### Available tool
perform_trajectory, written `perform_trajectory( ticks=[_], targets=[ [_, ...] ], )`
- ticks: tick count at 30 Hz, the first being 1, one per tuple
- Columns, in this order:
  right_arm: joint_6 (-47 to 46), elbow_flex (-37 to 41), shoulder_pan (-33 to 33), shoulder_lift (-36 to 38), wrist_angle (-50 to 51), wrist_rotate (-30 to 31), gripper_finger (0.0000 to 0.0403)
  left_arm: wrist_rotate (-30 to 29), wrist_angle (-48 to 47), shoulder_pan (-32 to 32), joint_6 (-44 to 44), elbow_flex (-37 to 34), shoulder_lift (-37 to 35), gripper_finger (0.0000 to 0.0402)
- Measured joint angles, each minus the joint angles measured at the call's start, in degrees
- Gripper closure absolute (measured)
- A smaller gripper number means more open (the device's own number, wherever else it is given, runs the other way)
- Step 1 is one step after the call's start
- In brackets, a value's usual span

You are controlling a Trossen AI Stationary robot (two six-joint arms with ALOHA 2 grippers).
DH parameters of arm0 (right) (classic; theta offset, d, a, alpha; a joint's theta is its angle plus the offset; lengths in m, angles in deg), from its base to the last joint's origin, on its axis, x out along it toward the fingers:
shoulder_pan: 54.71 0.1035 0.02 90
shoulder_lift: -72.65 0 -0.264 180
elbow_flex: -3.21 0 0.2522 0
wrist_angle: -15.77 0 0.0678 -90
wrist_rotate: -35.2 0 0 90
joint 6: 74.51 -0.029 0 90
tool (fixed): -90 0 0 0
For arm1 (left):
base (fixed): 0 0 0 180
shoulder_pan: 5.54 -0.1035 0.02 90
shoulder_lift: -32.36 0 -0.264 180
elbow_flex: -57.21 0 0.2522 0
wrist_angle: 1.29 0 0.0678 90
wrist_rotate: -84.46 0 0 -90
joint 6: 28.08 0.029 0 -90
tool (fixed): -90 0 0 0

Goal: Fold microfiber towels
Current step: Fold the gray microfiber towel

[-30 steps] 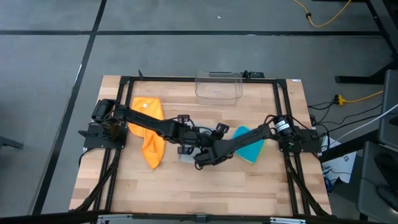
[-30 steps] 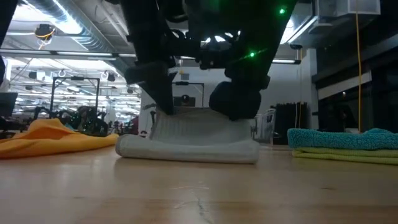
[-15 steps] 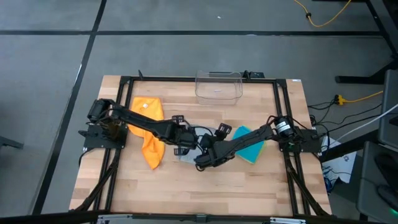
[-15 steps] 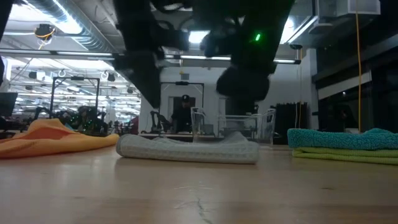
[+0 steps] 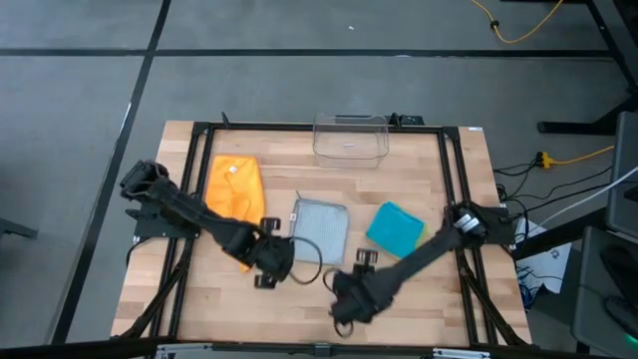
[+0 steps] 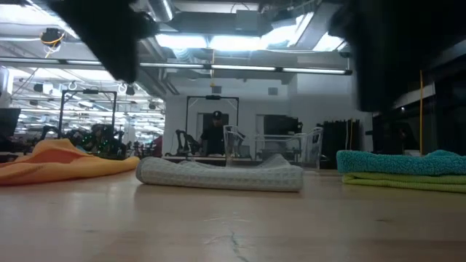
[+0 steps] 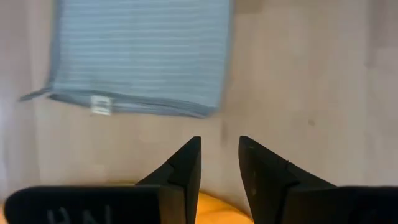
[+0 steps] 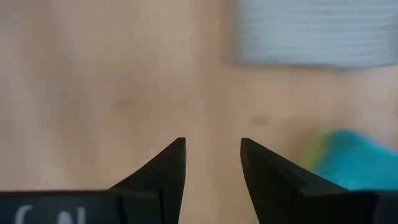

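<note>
At table centre, grey towel (image 5: 321, 227) now released — both grippers withdrawn, left gripper (image 7: 219, 163) and right gripper (image 8: 212, 163) fingers narrowly apart.

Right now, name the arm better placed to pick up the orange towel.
Left. The left gripper sits open right beside the unfolded orange towel. The right gripper, also open, hovers to the front right of the folded grey towel.

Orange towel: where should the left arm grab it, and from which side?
Probably the narrow bunched tail of the orange towel, nearest the left gripper. It lies crumpled, not flat, so folds stand proud for the jaws. Come from above at the table's front side, away from the grey towel.
</note>
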Motion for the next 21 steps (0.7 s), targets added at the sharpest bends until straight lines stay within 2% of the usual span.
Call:
perform_trajectory(
  ticks=[2,4,7,9,11,13,15,18,21],
  targets=[
    [-0.65,-0.04,2.58,0.0,-0.88,-1.58,0.0247,-0.04,-1.27,2.39,-1.55,-0.04,-0.93,0.0303],
    [-2.56,-0.26,5.13,0.31,-0.18,0.02,0.0247,-0.93,-3.25,4.23,-2.84,-0.02,-2.52,0.0303],
    [-7.46,-0.26,8.86,1.68,4.4,9.07,0.025,-5.96,-9.78,6.11,-5.88,-0.02,-5.4,0.0303],
    [-12.48,0.07,11.41,2.68,10.03,20.24,0.0256,-11.85,-14.84,6.83,-7.65,-0.03,-8.05,0.0303],
    [-21.95,1.19,14.04,3.38,17.59,33.27,0.0263,-16.9,-17.57,7.13,-9.1,-0.79,-10.86,0.0303],
    [-29.3,5.29,16.38,5.31,15.84,44.89,0.027,-19.72,-17.78,6.62,-10.99,-2.92,-14.08,0.0303],
    [-37.55,11.0,18.24,7.78,14.03,53.43,0.0276,-20.67,-16.98,5.71,-13.5,-6.03,-17.78,0.0303],
    [-58.07,19.83,19.67,10.03,14.11,58.22,0.0281,-20.63,-14.82,4.78,-17.98,-11.9,-23.43,0.0303],
    [-83.23,27.97,18.24,11.04,11.0,58.92,0.0282,-19.76,-7.21,3.39,-20.69,-17.34,-28.63,0.0303]
  ],
)
